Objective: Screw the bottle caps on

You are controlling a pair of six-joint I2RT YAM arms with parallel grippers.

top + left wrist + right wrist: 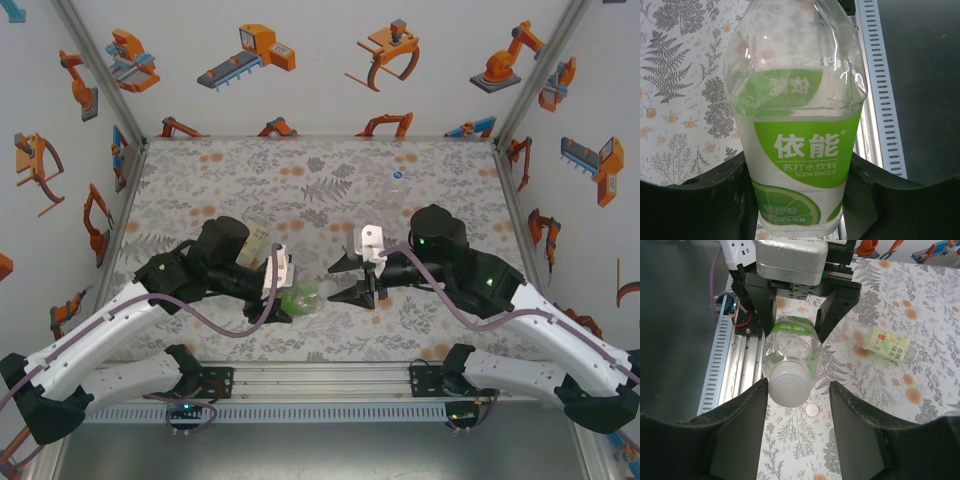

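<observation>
The left gripper (795,332) is closed on the green-labelled bottle (800,150), clamped across its labelled body and holding it roughly level above the table (200,180), near the front edge. The bottle's white round end (788,387) points toward the right gripper (346,281), whose jaws are half open and closing; the end lies between them, not yet gripped. A loose bottle cap (812,410) lies on the table below. The pale-labelled bottle (885,344) lies on its side beside the left arm (120,320); the plain clear bottle (397,188) stands farther back, right of centre.
</observation>
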